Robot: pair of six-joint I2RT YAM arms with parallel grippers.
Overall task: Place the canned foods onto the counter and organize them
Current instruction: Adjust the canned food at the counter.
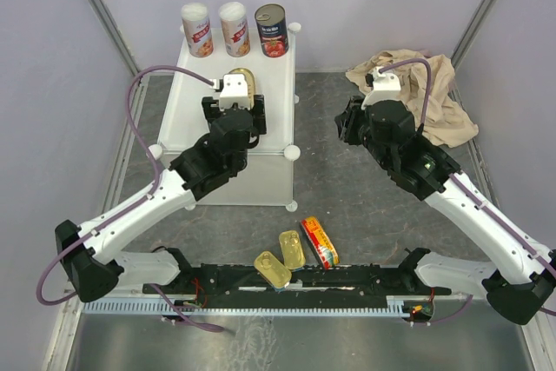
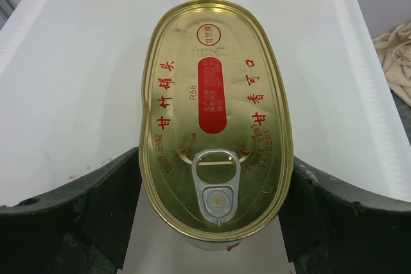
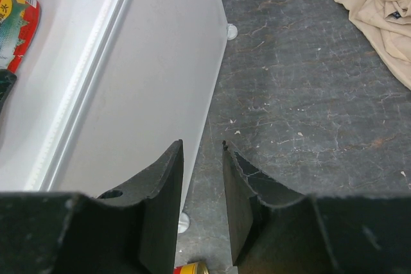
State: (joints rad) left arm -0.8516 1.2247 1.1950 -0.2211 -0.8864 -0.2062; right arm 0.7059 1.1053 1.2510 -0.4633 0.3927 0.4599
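Observation:
A flat oval tin with a gold lid, red writing and a pull ring lies lengthwise between the fingers of my left gripper. Both fingers are still closing on its sides over the top of the white counter. From above, that tin shows just ahead of the left gripper. Two white-and-red cans and a dark can stand along the counter's back edge. My right gripper hangs beside the counter's side wall, slightly open and empty.
On the dark floor near the arm bases lie two gold oval tins and a red-yellow tin. A beige cloth is bunched at the back right. Grey walls close in both sides.

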